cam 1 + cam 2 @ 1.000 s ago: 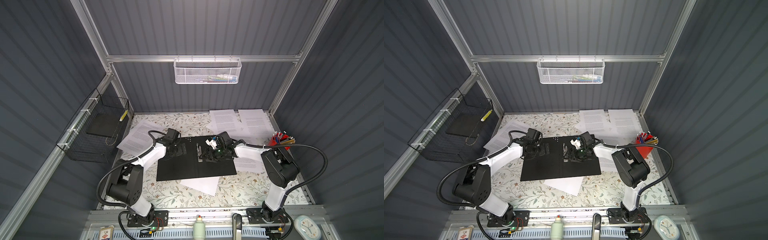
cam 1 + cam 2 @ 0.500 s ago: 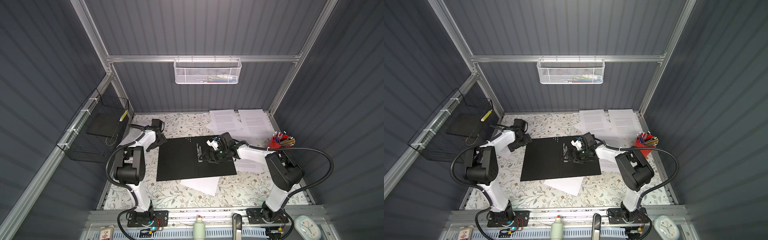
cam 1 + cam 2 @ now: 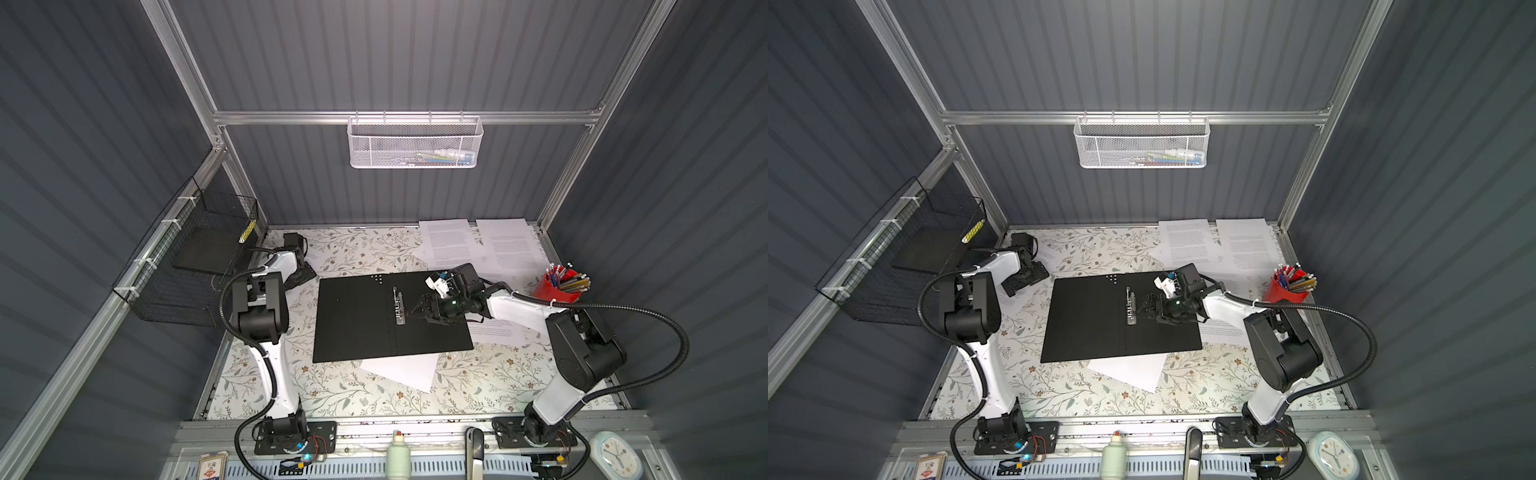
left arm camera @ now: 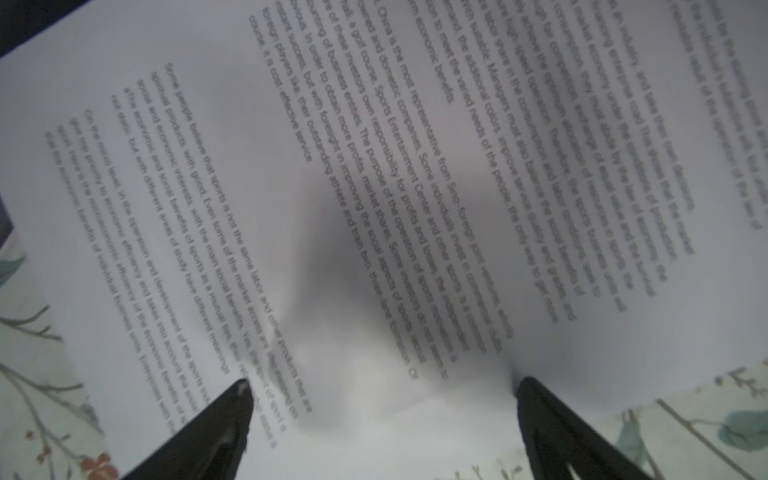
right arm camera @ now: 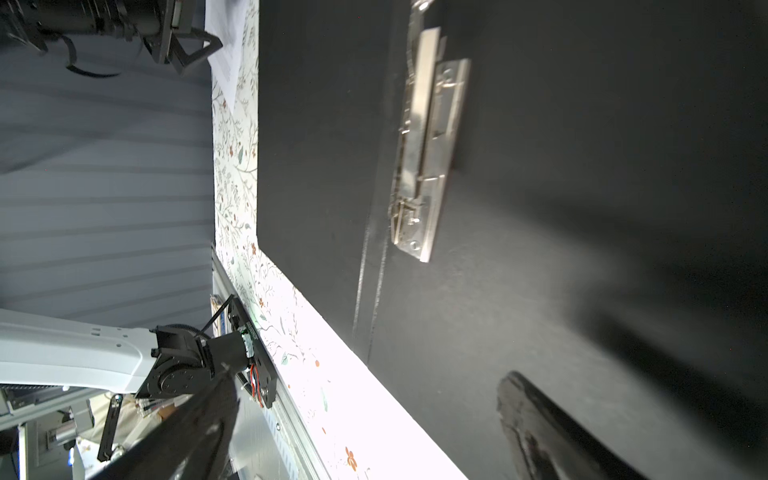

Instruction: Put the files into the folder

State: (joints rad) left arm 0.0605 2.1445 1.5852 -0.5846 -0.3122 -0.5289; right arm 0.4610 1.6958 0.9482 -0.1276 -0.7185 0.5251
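My left pincer (image 4: 382, 384) gapes over a sheet (image 4: 374, 166), ready to pinch it. My right pincer (image 3: 419, 309) (wide open, empty too) waits mid-frame by the clip (image 3: 398, 305) of the open folder (image 3: 353, 324).

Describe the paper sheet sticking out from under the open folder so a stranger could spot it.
Start at the open black folder in the middle of the floral table. At its edge nearest the arm bases, a white sheet sticks out. Unlike the printed papers around, its visible part looks blank.

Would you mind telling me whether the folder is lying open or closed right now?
Open: the folder lies spread flat on the table, black inside facing up, with its metal spine clip exposed.
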